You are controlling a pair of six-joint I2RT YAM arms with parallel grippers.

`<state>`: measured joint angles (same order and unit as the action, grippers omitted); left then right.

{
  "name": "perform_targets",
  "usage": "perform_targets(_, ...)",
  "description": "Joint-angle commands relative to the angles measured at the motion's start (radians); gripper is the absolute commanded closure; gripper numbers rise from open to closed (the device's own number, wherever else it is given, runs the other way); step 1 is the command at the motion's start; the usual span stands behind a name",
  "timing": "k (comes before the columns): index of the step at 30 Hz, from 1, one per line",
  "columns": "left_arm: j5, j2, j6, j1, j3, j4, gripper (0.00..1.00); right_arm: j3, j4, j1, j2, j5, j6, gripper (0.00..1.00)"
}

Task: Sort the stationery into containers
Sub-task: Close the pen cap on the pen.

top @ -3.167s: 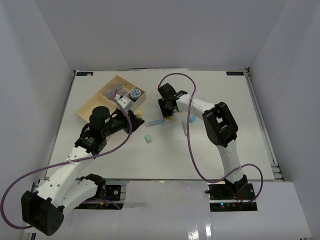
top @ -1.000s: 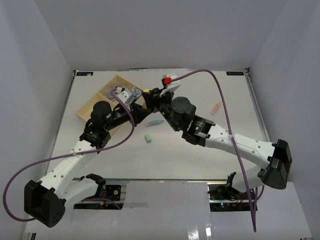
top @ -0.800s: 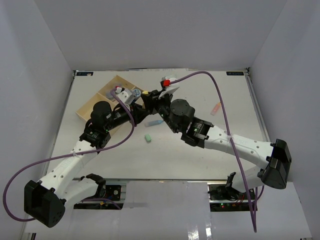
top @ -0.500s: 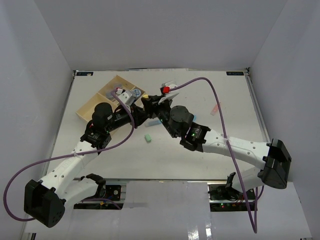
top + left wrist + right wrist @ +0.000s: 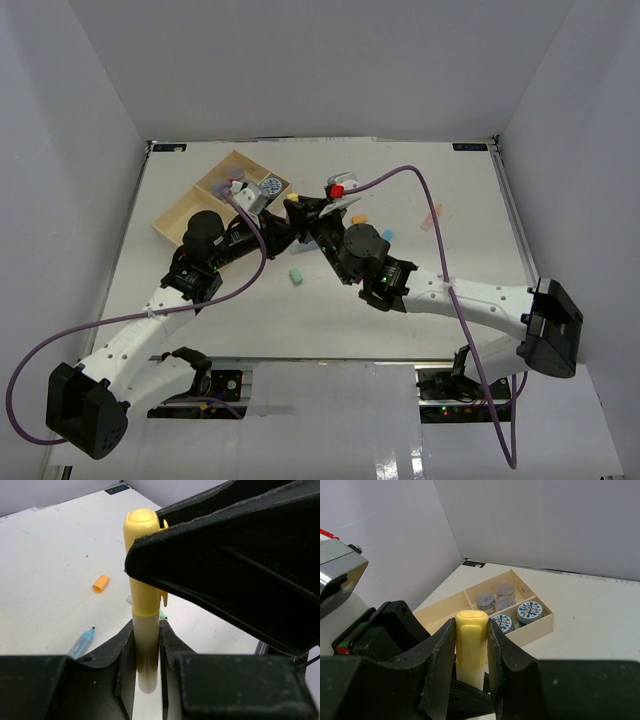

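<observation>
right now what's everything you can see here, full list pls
tray: one, pale wood, far left of the table
patterned rolls: two, blue-and-white, small tray compartment
grey rolls: three, grey, neighbouring small compartment
yellow marker: one, yellow, held between both tools
orange piece: one, orange, on the table
blue stub: one, blue, table, by the right arm
pink stick: one, pink, table, right side
green piece: one, green, table, centre
blue marker: one, blue, table
table: one, white
left tool: shut on the marker's body
right tool: shut on its cap
</observation>
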<state>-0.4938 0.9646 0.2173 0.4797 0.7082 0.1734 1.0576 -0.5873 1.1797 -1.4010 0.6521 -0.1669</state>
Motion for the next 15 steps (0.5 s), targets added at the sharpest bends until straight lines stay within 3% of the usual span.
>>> perform_targets(1,0.037,-0.038,0.020,-0.006,-0.010,0.097,0.89,-0.022,-0.045,0.014,0.020,0.035,0.020,0.86)
perform_targets(8,0.031,-0.052,0.021,-0.006,-0.026,0.144,0.90,-0.041,0.000,0.031,0.008,0.038,-0.017,0.86)
perform_targets(15,0.006,-0.081,-0.028,-0.006,-0.029,0.163,0.96,-0.027,0.190,0.032,0.033,0.034,-0.063,0.87)
